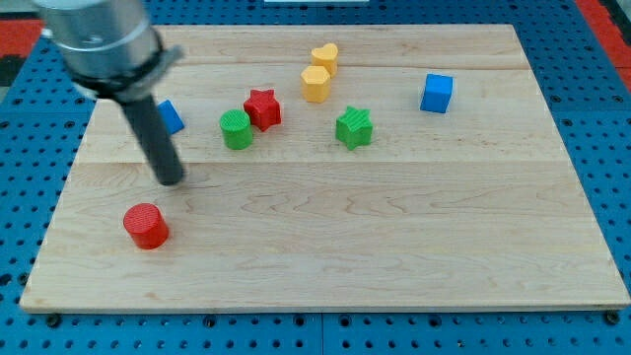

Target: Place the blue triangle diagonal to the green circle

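Blocks sit spread over a pale wooden surface (394,256), most of them toward the far side. The arm has no jaws at all, only a dark rod, so it holds nothing and can only push. Its tip (173,180) rests on the wood at the left, a little nearer than the blue triangle (170,116) and to the left of the green circle (236,129).

The blue triangle is at the far left, partly hidden behind the rod. Only a small blue wedge shows, so its shape is hard to make out. It looks flat on the wood and is near the green circle, almost level with it.

I think the tip stands where it does so it can get beside the triangle and shove it. To be diagonal to the circle, the triangle must end up off one of its corners, not straight to its side. A push toward the far side or the near side could do that.

The red star (262,107) touches the green circle on its right, so that side is crowded. The red circle (147,226) sits alone at the near left, close to the tip. Farther right are the green star (354,127), two yellow blocks (318,71) close together, and the blue cube (437,93), well apart from the work.
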